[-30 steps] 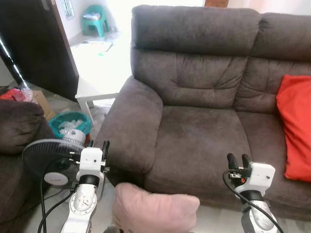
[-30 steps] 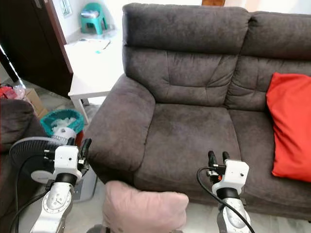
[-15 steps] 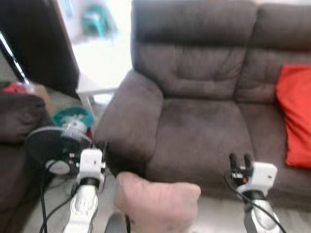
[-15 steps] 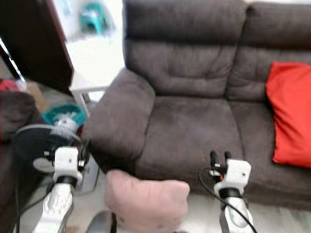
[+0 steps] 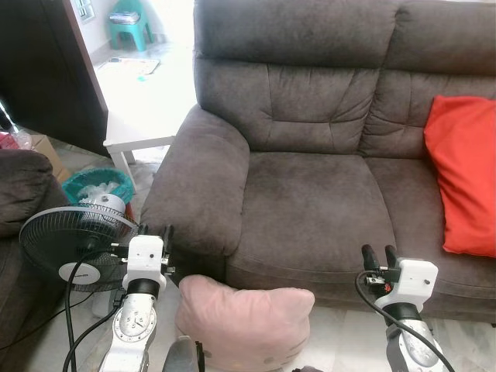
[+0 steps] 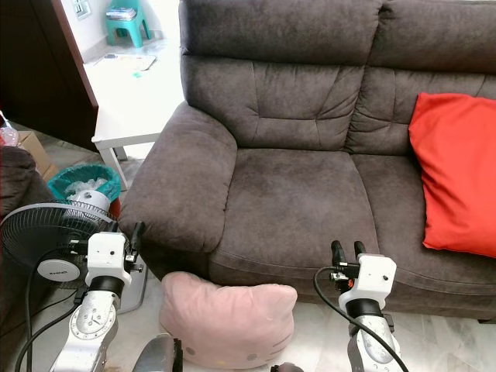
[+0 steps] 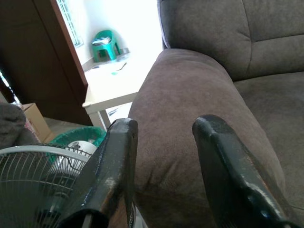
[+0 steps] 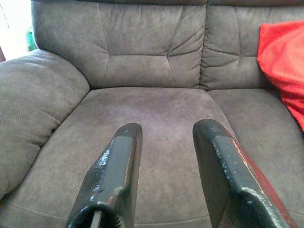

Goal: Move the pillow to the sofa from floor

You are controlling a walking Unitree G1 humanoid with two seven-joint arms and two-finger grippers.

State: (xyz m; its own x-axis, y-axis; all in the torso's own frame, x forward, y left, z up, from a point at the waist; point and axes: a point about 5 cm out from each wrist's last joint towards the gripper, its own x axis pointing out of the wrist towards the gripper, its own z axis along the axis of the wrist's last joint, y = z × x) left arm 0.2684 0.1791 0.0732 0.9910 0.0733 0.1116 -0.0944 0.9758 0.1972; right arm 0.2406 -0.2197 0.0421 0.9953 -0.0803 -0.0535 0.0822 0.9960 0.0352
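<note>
I see left gripper [image 7: 164, 130] jaws apart, empty | sofa armrest [image 7: 190, 95] ahead | fan [image 7: 33, 180] beside | white desk [image 7: 111, 90] beyond

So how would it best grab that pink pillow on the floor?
Probably by its two short ends, one tool per side: left tool from the left, right tool from the right. The pink pillow is wide, soft and leans against the sofa front, so squeezing both ends looks steadier than one pinch.
</note>
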